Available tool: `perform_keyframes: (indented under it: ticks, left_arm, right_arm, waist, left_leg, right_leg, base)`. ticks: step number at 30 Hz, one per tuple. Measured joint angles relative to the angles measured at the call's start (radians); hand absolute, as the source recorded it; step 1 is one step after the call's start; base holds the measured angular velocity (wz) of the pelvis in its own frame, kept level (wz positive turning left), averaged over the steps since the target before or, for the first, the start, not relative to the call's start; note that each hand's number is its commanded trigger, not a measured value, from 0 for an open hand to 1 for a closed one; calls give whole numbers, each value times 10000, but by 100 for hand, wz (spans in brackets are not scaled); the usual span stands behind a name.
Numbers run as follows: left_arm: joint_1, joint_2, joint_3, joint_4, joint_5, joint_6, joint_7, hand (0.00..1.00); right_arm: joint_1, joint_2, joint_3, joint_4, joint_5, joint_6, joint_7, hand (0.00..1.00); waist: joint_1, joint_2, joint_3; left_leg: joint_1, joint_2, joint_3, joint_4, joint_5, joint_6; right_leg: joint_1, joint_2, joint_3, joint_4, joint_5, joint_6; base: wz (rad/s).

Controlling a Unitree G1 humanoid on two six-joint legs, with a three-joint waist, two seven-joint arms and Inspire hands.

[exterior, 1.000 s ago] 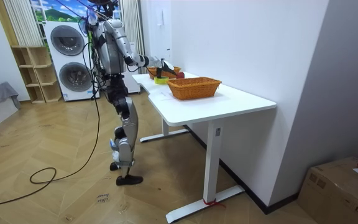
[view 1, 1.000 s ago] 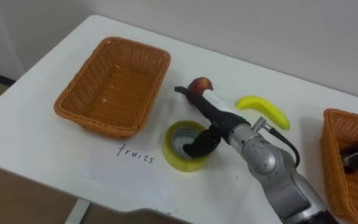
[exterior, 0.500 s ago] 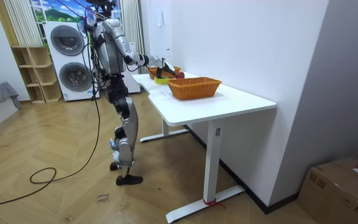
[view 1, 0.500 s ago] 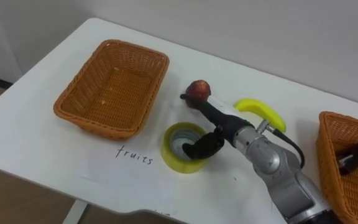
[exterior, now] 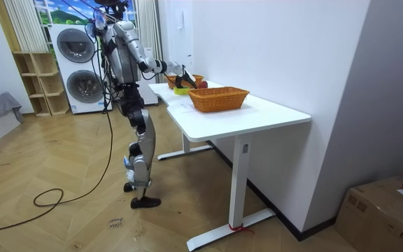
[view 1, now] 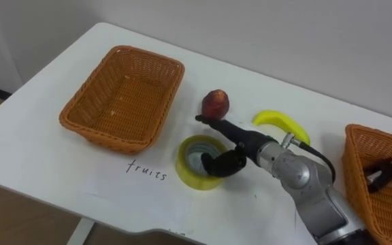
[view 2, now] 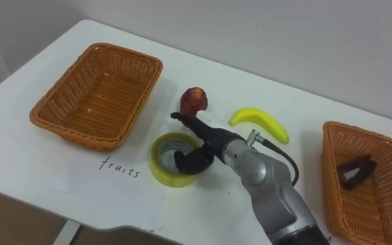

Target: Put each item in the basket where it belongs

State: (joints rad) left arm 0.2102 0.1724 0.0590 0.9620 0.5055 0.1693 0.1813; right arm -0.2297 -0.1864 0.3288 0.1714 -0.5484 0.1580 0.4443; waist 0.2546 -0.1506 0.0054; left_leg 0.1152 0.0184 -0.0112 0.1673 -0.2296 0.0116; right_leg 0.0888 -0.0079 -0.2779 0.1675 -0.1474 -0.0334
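A yellow tape roll (view 1: 190,171) lies flat on the white table (view 1: 39,143), near its front edge. My right hand (view 1: 249,140) reaches over it from the right. The thumb curls over the roll's right rim into its hole, and the straight fingers (view 1: 216,124) run along its far side. Their tips end just below a red apple (view 1: 215,103). A yellow banana (view 1: 282,121) lies to the right of the apple, behind my wrist. The empty wicker basket (view 1: 107,133) stands at the left, with a handwritten "fruits" label (view 1: 148,169) on paper in front of it.
A second wicker basket (view 1: 356,178) stands at the table's right edge with a black object (view 1: 380,170) inside. A wall runs behind the table. In the room view I stand at the table's end (exterior: 187,105), one arm stretched over it; washing machines (exterior: 79,66) are behind me.
My right hand has drawn back a little from the apple, which now shows whole. The thumb stays hooked in the tape roll, and the roll has barely shifted.
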Motion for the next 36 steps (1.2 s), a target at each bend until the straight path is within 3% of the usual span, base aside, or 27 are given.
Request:
perform_keyframes:
  ticks: [12, 36]
  left_arm:
    - [0, 12, -2, -3, -2, 64, 0, 0]
    - [22, 46, -5, -7, -8, 64, 24, 0]
  right_arm:
    - [-17, -24, 9, 35, -80, 303, 249, 100]
    - [3, -74, 5, 11, -169, 384, 376, 100]
  waist:
    - [19, -26, -23]
    - [36, -11, -18]
  left_leg:
    - [4, -3, -18, 2, 0, 1]
    - [-4, 8, -31, -26, -1, 1]
  right_leg:
    - [16, -4, -1, -2, 0, 0]
    - [-6, 71, 7, -5, 0, 0]
  base:
    - [0]
    - [0]
